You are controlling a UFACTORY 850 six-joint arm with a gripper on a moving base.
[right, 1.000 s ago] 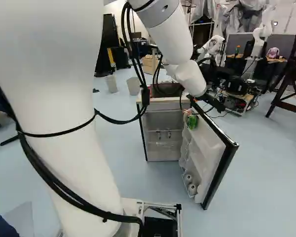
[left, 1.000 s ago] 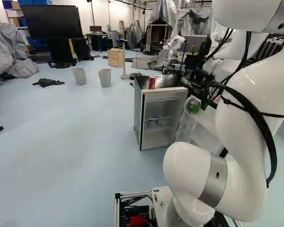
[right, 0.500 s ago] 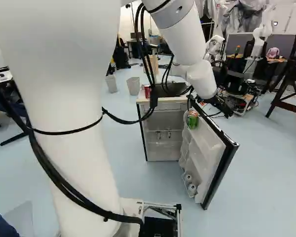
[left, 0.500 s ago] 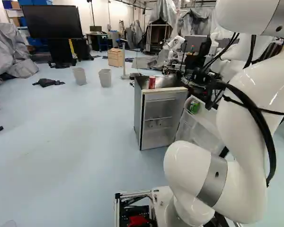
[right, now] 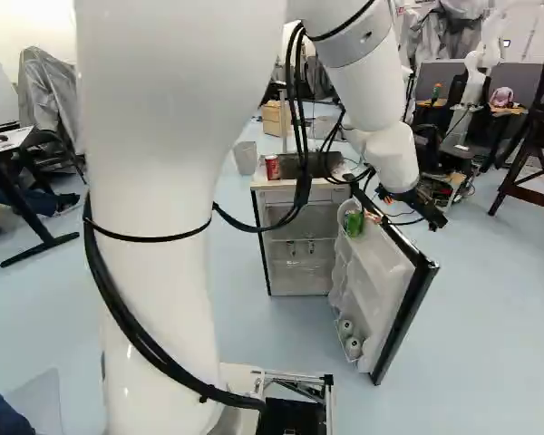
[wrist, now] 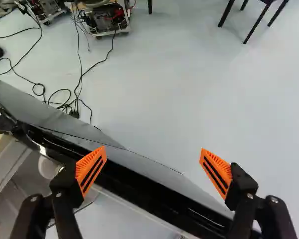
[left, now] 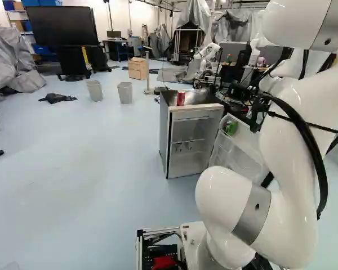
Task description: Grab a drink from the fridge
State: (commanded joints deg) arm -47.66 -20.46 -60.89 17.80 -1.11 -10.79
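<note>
My jaws stand wide apart above the open fridge door [right: 406, 272], its dark edge running beneath them in the wrist view, with the orange pads [wrist: 90, 170] facing each other across the gap. My white arm [right: 168, 190] reaches forward to that door in the right base view. The green can [right: 354, 223] stands in the door's top rack, on the side facing the fridge's inside – clear of my jaws. Two white round-ended things [right: 346, 328] sit in the door's lowest rack. The mini fridge [left: 177, 138] has a red can [left: 181, 98] upright on its top, beside a dark, shiny thing [right: 310, 164] that I can't make out. Out on the floor [wrist: 159, 94], black cables [wrist: 79, 74] lie in loops – well past the door.
</note>
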